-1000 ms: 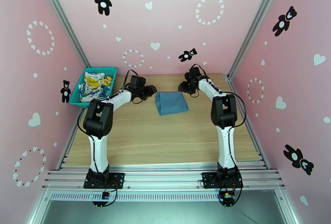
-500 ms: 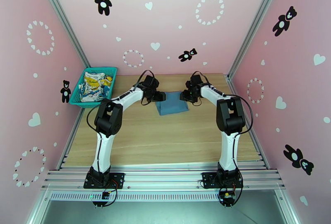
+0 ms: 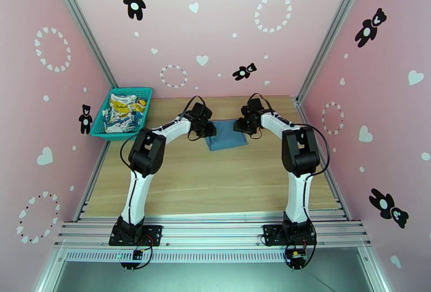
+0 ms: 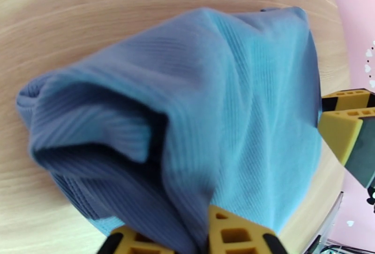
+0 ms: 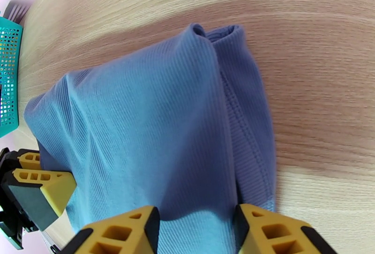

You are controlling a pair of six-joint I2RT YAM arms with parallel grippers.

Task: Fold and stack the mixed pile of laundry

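Note:
The dusty-blue tank top [image 3: 226,136] lies folded on the table's far middle; it shows up close in the left wrist view [image 4: 201,100] and the right wrist view [image 5: 159,123]. My left gripper [image 3: 209,129] is at its left edge, shut on a bunched fold of the fabric between the yellow fingers [image 4: 192,241]. My right gripper [image 3: 241,126] is at the right edge, open, its fingers straddling the hem [image 5: 197,231] without pinching it. The white cloth with yellow-and-blue print [image 3: 122,111] lies crumpled in the basket.
The teal mesh basket [image 3: 141,92] stands at the table's far left corner, its edge also in the right wrist view [image 5: 8,72]. Pink walls and aluminium posts close in the table on three sides. Bare wood lies in front of the tank top.
My left arm swung right from beside the basket to the tank top's left edge and its jaws closed on the fabric. The right gripper came down to the right edge and then held still.

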